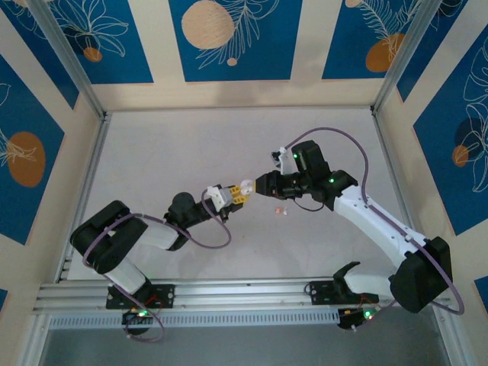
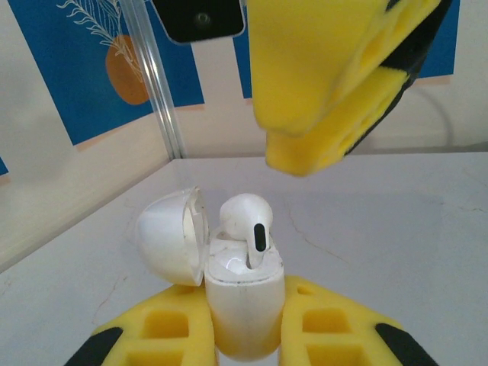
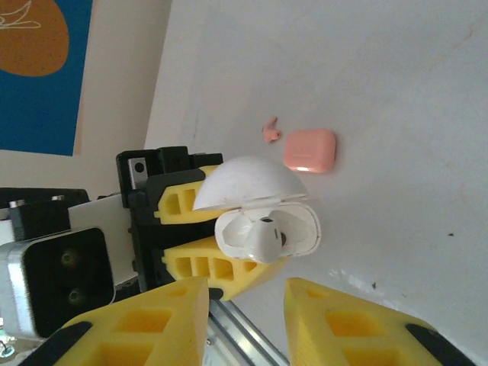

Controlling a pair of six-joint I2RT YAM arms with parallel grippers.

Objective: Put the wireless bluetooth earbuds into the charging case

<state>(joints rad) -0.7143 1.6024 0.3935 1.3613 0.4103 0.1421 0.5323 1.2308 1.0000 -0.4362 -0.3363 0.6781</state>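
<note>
Left tool [image 2: 244, 324] gripped the open white charging case [image 2: 242, 293], one earbud [image 2: 245, 217] standing in it; right tool [image 3: 248, 293] stood parted, empty, close by.

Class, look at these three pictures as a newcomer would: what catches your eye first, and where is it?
First, the white case, lid open, clamped in the left hand above the middle of the table, with a white earbud sitting half out of it. The right hand hovers open just beside it. On the table nearby lie a pink case and a small pink earbud next to it.
</note>
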